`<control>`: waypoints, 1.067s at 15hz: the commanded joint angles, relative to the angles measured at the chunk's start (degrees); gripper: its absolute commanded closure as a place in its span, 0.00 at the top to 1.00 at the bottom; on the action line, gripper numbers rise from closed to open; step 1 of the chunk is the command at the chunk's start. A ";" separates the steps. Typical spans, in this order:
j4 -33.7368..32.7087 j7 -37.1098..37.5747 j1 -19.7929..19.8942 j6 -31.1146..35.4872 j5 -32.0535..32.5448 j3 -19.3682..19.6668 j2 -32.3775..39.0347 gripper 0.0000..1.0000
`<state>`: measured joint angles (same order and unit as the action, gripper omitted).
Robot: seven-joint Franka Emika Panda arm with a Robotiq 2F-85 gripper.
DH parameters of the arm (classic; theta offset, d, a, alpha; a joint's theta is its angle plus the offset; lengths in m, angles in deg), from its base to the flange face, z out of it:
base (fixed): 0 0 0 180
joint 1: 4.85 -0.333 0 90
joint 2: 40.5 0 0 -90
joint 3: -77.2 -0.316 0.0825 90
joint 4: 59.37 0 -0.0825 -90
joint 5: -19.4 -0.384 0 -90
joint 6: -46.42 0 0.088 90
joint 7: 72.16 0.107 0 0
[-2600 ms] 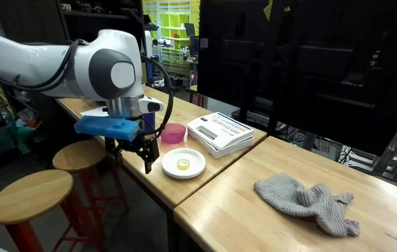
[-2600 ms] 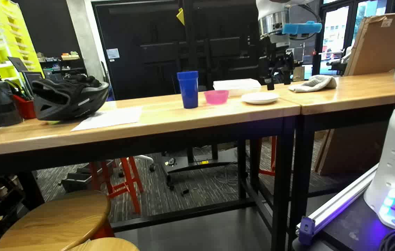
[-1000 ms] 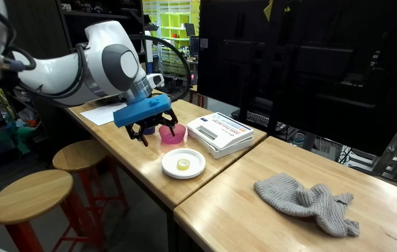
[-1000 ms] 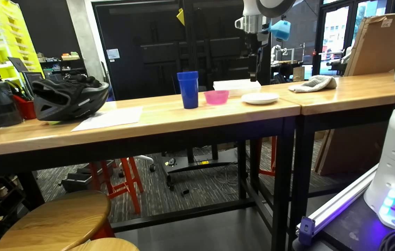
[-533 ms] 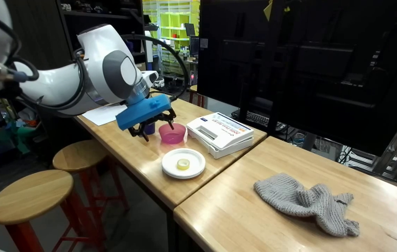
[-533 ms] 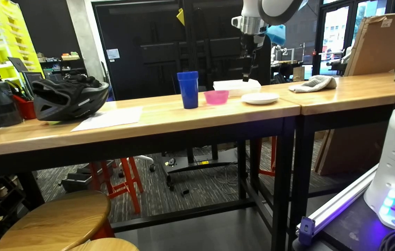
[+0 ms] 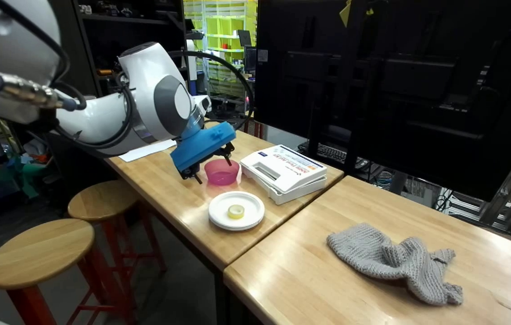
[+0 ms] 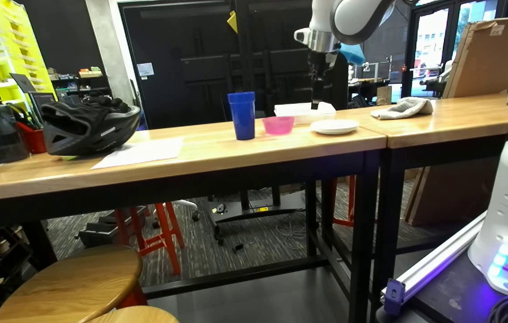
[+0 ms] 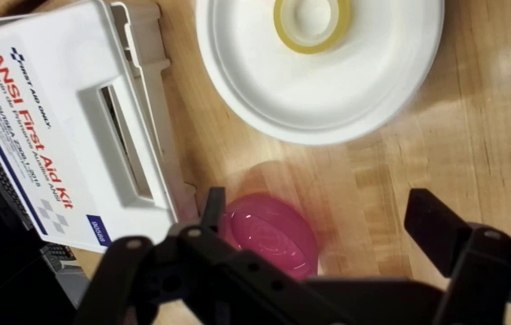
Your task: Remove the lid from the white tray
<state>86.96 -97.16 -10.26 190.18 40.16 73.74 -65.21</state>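
The lid (image 7: 284,164) is a flat white cover with orange-red lettering and a handle slot. It rests on the white tray (image 7: 302,191), slightly askew, with a gap along the edge. In the wrist view the lid (image 9: 57,113) lies at the left, with the tray (image 9: 152,40) showing beyond its handle edge. Both also show in an exterior view, the lid (image 8: 303,108) above the tray. My gripper (image 7: 214,172) is open and empty, above the table near the pink bowl, apart from the lid. In the wrist view the gripper's (image 9: 316,198) jaws stand wide apart.
A pink bowl (image 9: 278,225) stands below the gripper, beside the kit. A white plate (image 7: 219,219) with a yellow tape ring (image 7: 236,211) sits in front. A blue cup (image 8: 242,116) stands near the bowl. A grey knitted cloth (image 7: 395,257) lies on the adjoining table.
My gripper has turned and swung from near the plate to above the bowl area. In the last second it has moved lower and towards the kit. Lid and tray have not moved.
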 commanded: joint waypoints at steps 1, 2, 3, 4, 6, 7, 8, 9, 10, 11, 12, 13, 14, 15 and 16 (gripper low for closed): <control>-3.36 -5.59 -0.50 -0.03 0.85 2.18 3.13 1.00; -4.14 -6.81 -0.51 0.01 0.76 2.57 3.66 1.00; -5.19 -8.08 -0.69 -0.34 0.33 2.96 4.26 1.00; -5.99 -9.20 -0.69 -0.41 0.28 3.26 4.86 1.00; -8.03 -11.39 -0.74 -1.05 -0.46 3.62 6.37 1.00; -8.84 -12.18 -0.66 -1.09 -0.59 3.70 7.13 1.00; -9.76 -12.82 -0.56 -1.41 -0.70 3.71 8.00 1.00; -10.44 -13.28 -0.47 -1.45 -0.81 3.68 8.83 1.00; -11.02 -13.48 -0.30 -1.69 -0.71 3.58 9.54 1.00; -11.50 -13.61 -0.13 -1.70 -0.61 3.47 10.44 1.00; -11.89 -13.71 -0.01 -1.78 -0.63 3.42 11.25 1.00; -12.17 -13.85 0.08 -1.65 -0.65 3.41 12.04 1.00; -12.44 -14.05 0.23 -1.56 -0.59 3.42 12.82 1.00; -12.76 -14.21 0.36 -1.49 -0.69 3.44 13.79 1.00; -12.95 -14.27 0.56 -1.42 -0.62 3.42 14.54 1.00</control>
<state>76.06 -109.80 -10.06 189.60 39.96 77.02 -53.30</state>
